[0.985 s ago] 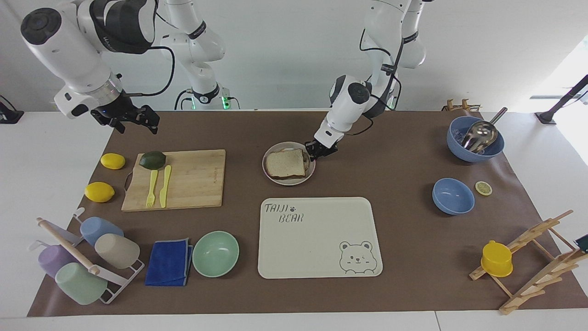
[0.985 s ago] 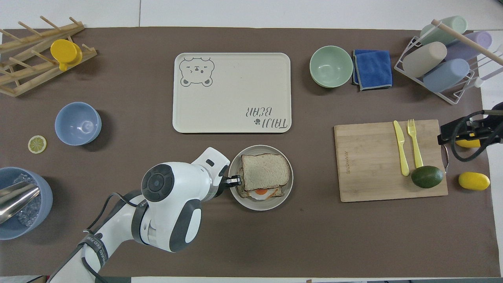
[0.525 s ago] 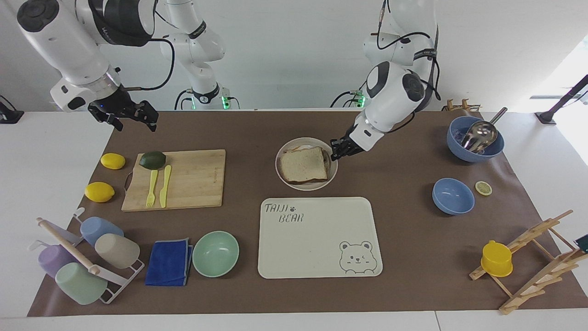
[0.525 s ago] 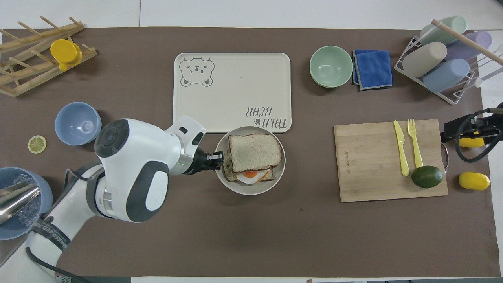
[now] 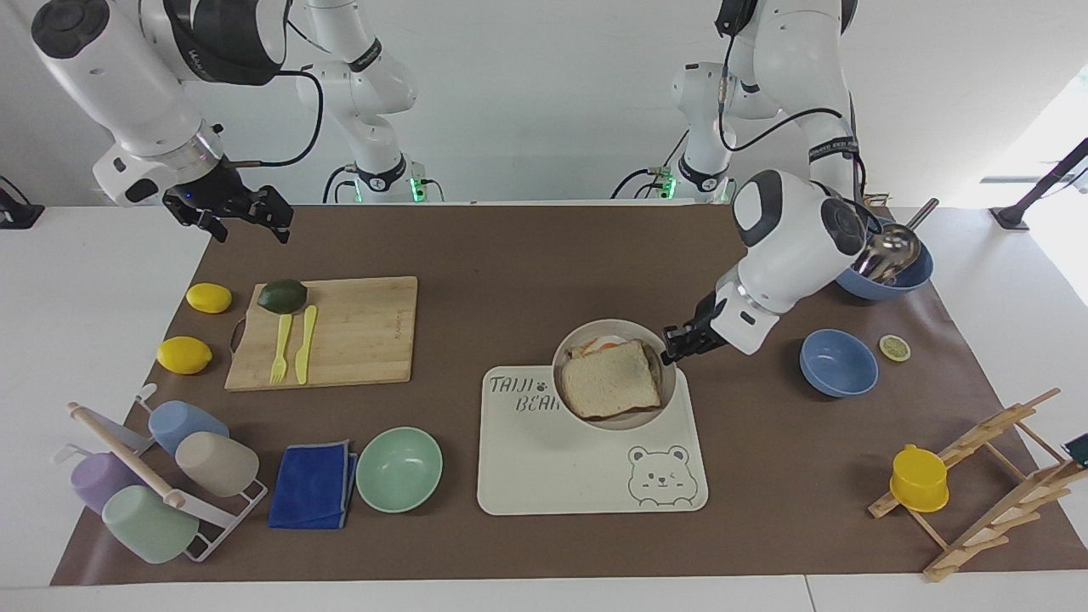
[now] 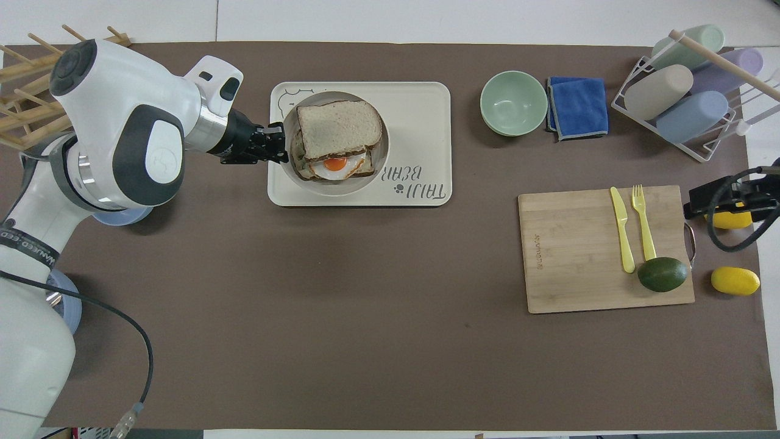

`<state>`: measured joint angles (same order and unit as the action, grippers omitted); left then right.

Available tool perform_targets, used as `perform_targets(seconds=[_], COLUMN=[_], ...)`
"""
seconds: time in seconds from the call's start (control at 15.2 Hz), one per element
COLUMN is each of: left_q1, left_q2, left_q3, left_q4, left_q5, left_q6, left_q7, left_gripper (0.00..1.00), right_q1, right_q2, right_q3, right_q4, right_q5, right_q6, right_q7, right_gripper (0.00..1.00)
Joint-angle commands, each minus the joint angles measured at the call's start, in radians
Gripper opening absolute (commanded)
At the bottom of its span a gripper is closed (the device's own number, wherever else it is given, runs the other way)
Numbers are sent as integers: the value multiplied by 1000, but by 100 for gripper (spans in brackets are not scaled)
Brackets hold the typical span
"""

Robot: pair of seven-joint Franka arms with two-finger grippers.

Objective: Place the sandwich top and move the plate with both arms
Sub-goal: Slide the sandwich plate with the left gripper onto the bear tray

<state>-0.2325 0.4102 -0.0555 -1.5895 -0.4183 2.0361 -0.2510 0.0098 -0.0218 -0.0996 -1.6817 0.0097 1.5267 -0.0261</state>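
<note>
My left pincer (image 5: 680,344) is clamped shut on the rim of the plate (image 5: 568,353), at the edge toward the left arm's end of the worktop. The plate hangs over the tray (image 5: 586,476), covering part of its lettering. One second ago it sat on the brown mat nearer the robots, clear of the tray; half a second ago it was already raised and on its way. The sandwich top (image 5: 612,378) has stayed put on the stack throughout, so I judge the placing done and the carry nearly over; set-down remains.

My right pincer (image 5: 234,212) waits with fingers spread wide, holding nothing, over the mat's corner near the cutting board (image 5: 340,331), unmoved over that second.

View differences: the overhead view shows the fried egg (image 6: 335,164) poking out under the top slice, on the side nearer the robots; the facing view shows only a sliver. The facing view shows the plate raised off the tray; from overhead it reads as resting there.
</note>
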Motion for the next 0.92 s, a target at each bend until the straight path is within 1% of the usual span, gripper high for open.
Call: perform_targets(seconds=[0.0, 0.07, 0.2, 0.39, 0.79, 0.85], left_q1=[10, 10, 2, -30, -28, -28], left_q2=[172, 180, 188, 174, 156, 154], left_q3=[-7, -7, -9, -9, -10, -10], left_q4=[206, 203, 192, 106, 51, 49], left_q5=[7, 9, 48, 52, 50, 50], left_q6=[-24, 2, 51, 128, 153, 151], left_q7=[13, 18, 33, 45, 84, 84], left_gripper=[0, 0, 0, 0, 0, 32], right_q1=[-5, -5, -5, -5, -5, -5], right_q2=[-6, -6, -6, -7, -7, -7], right_q3=[6, 6, 6, 6, 6, 6], right_q4=[0, -1, -1, -1, -1, -1], right_q5=[-11, -11, -11, -11, -11, -11], right_q6=[-16, -16, -16, -16, -17, -16], right_q7=[-17, -17, -17, -17, -18, -17], right_gripper=[100, 100, 100, 100, 100, 100])
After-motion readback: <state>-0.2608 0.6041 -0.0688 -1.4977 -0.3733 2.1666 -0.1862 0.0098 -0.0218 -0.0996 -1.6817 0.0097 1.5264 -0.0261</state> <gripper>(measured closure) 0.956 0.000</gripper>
